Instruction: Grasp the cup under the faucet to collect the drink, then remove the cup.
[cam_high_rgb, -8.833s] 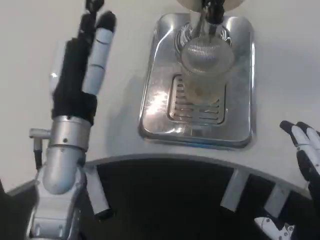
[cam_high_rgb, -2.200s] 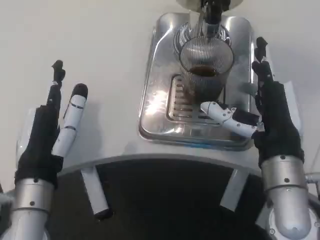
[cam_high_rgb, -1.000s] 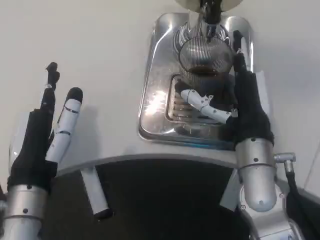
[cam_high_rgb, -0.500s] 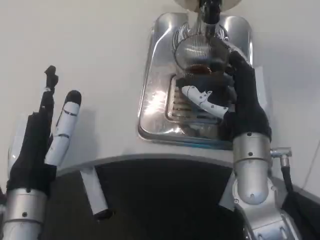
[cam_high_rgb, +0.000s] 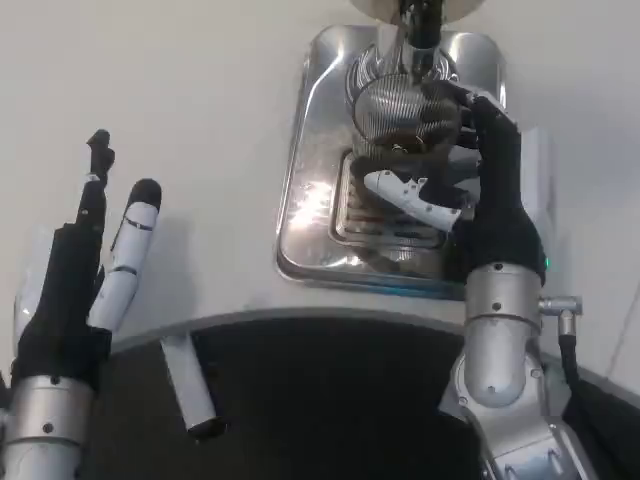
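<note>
Since half a second ago, closed tighter round the cup (cam_high_rgb: 392, 112): right hand (cam_high_rgb: 478, 185) fingers (cam_high_rgb: 452, 100) now wrapped about its ribbed glass wall from the right, white thumb (cam_high_rgb: 412, 194) laid across below its front. Since two seconds ago, moved in from beside the drip tray (cam_high_rgb: 310, 190) to right over it. Holding the cup, then, upright, dark drink showing inside, directly beneath the black faucet (cam_high_rgb: 420, 30) and standing over the tray's slotted grate (cam_high_rgb: 365, 215). Further out, silver right forearm (cam_high_rgb: 495, 340) rising from the desk (cam_high_rgb: 200, 90) edge. Off to the left, well apart from the tray, left hand (cam_high_rgb: 85, 270) raised over the white desk, fingers (cam_high_rgb: 132, 235) straight and spread, gripping nothing, now lower and further left than before.
</note>
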